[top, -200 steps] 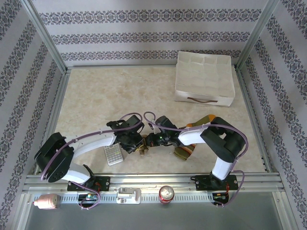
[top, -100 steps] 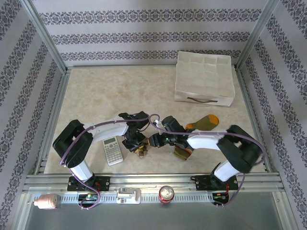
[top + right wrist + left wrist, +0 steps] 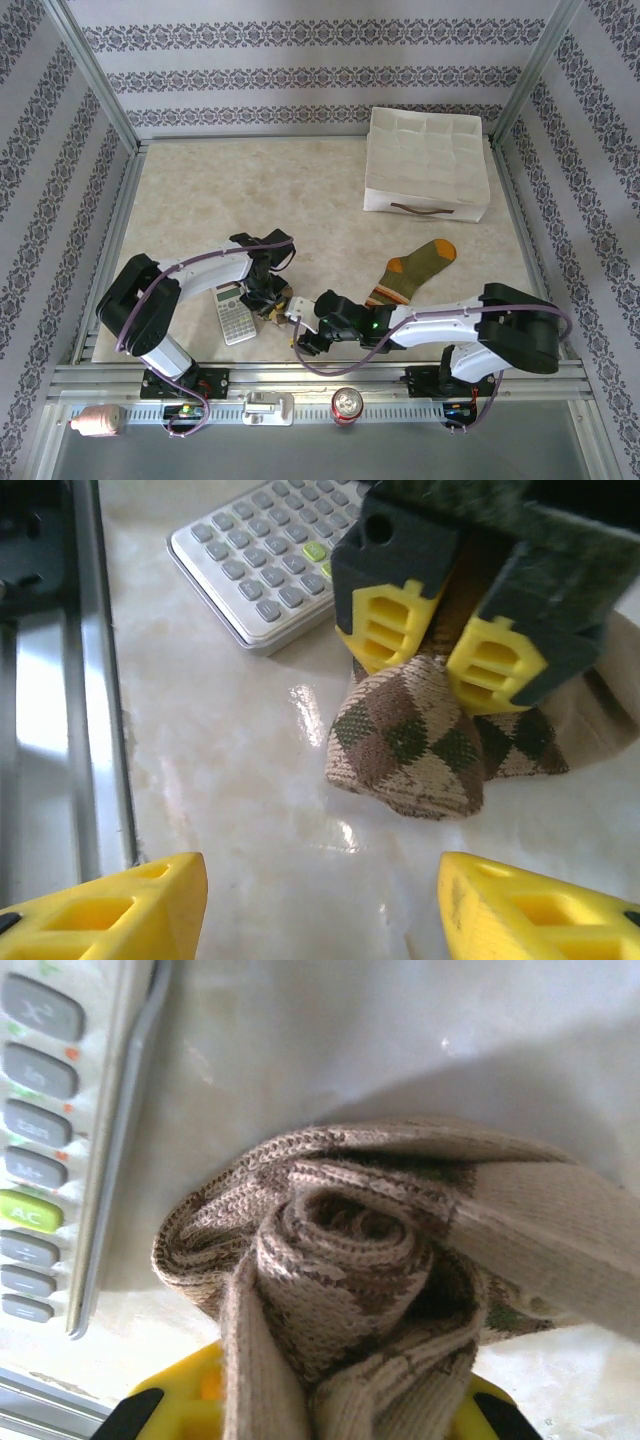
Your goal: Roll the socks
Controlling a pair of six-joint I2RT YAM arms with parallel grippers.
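Grey calculator (image 3: pixel 235 312) lies at your left on the bench (image 3: pixel 200 200). Just right of it, your left jaws are clamped on the rolled argyle sock (image 3: pixel 410 735), whose lower end rests on the bench near the calculator. Your right jaws stand apart, facing that roll and clear of it. Further right, the green sock (image 3: pixel 410 272) lies flat and unrolled, with the white bin (image 3: pixel 428 165) beyond it.

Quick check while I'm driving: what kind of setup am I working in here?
Likely a staged robot test cell, not a home: aluminium frame rails around a marble-look tabletop, wallpapered panels as walls, and props such as a calculator.
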